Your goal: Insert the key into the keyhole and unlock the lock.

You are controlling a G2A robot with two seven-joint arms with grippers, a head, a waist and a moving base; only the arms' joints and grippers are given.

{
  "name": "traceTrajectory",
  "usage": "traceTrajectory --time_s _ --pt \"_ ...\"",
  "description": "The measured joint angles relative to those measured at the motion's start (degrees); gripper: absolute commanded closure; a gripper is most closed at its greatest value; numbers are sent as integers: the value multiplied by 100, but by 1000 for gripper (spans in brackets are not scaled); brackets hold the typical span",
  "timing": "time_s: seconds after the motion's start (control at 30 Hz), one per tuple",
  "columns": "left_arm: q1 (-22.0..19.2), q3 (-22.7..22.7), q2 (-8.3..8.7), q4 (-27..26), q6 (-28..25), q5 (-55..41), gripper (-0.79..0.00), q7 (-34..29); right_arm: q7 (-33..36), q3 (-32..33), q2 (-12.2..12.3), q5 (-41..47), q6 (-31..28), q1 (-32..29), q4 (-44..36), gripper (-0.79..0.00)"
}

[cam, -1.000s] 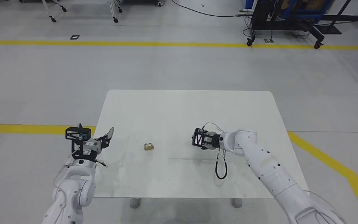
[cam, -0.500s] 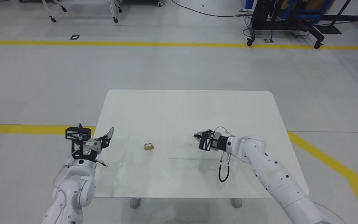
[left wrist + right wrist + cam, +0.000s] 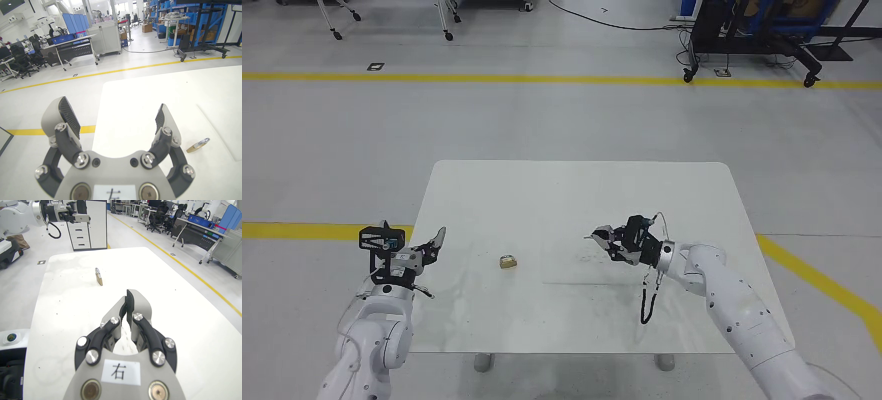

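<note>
Risks first. Could miss the keyhole outright: can make out only the thin tip of the key, held between the pads of the right gripper (image 3: 127, 300). Worth confirming the grasp before any approach.

Could also shove the padlock (image 3: 508, 262) rather than enter it: lying loose and unbraced, liable to slide or spin under any sideways push. Looks light, and slick on that surface. Would probably need pinning by the left gripper (image 3: 113, 113) first.

Could jam or bend a thin key if brought in off-axis. Cannot tell the keyhole's facing from here.

Jaws, right: clenched, pads pressed face to face, the key held between them, its thin tip sticking out. Held right of the bench's centre, well apart from the padlock, pointed toward it.

Jaws, left: spread wide, holding and touching nothing. Parked at the bench's left edge, near the padlock but apart from it.

Padlock itself: brass body, silver shackle, left of centre toward the robot's side, between the two arms.
</note>
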Motion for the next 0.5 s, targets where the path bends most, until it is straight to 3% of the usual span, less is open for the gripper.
traceTrajectory --time_s 0.13,0.23,0.33,0.4,0.5 --pt "-15 16 -16 -17 -46 -46 -785 6 -57 -16 -14 142 -9 -67 51 0" --pt "-176 34 -64 -16 -574 -872 -785 -136 -387 -107 -74 910 -415 -86 281 0" --pt "-459 274 -111 -6 -1400 -2795 -785 -689 -860 -265 -159 1811 -944 62 707 0" --pt "-743 473 -129 56 -1894 -4364 -785 -1456 -1109 -479 -198 2341 -971 170 913 0" --pt "-1208 740 -125 187 -2148 -5993 -785 -2617 -1275 -768 -178 2790 -953 317 1061 0"
